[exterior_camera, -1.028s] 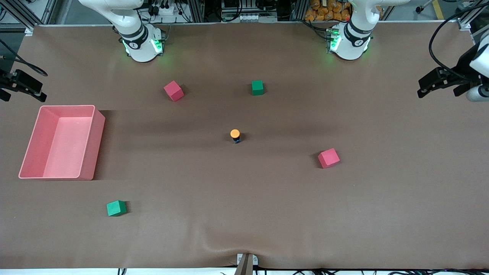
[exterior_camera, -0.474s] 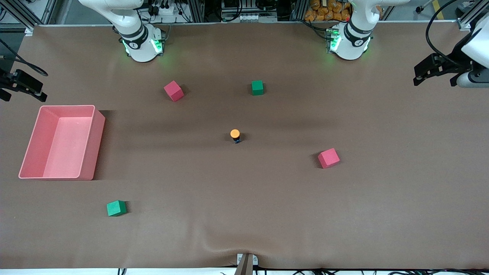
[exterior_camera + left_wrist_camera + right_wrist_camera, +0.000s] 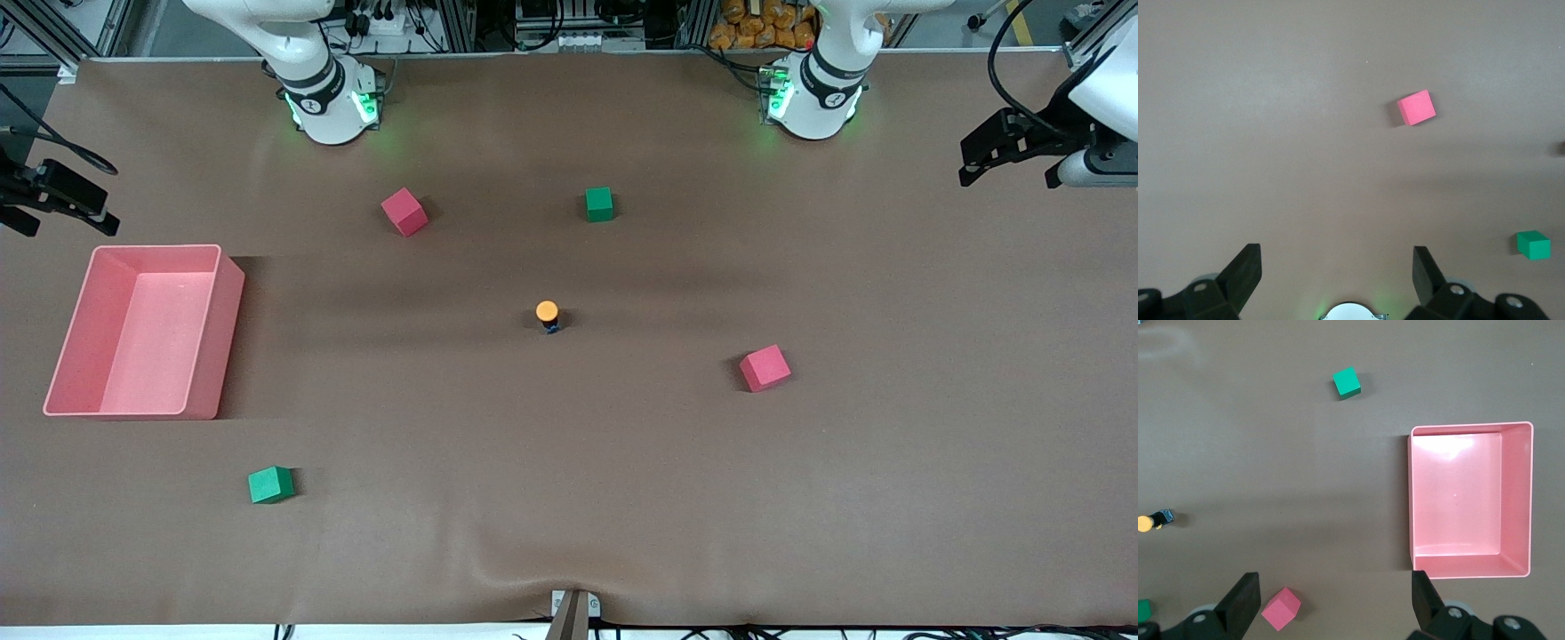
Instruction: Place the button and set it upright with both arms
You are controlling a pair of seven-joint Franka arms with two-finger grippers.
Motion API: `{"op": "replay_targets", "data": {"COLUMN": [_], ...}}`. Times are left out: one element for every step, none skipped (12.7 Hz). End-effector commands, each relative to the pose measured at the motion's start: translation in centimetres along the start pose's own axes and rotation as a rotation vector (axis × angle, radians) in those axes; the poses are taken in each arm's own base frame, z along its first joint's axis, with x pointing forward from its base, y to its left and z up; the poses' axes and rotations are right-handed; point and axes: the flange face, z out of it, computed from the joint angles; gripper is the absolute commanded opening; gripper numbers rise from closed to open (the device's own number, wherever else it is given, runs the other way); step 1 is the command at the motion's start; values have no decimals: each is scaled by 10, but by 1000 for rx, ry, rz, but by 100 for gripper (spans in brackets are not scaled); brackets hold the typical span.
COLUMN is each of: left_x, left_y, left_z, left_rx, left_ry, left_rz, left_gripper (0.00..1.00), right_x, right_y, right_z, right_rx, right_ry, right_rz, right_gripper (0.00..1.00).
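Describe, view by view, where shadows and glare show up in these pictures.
Front view: the pink bin casts a dark shadow toward the table's middle; green glow surrounds both arm bases. Right wrist view: glare brightens the bin's floor. Left wrist view: even light, a soft shadow beside the pink cube.

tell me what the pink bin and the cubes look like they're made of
Pink bin: likely moulded plastic, thin walls, rounded rim, soft sheen on its floor. Pink cubes and green cubes: matte, evenly coloured, no glare; possibly foam or painted wood, can't tell which.
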Motion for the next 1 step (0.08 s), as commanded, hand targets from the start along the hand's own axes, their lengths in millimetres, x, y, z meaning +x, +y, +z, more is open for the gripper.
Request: {"op": "replay_targets", "data": {"left_x": [-6], "left_y": [-2], "left_z": [-6], "left_rx": [-1], "left_ry": [5], "left_rz": [-5], "left_gripper": [100], "right_x": [0], "right_y": [3], "right_z": [-2], "right_rx": [16], "right_ry": [-6], "right_rz": [9], "right_gripper": [100]}}
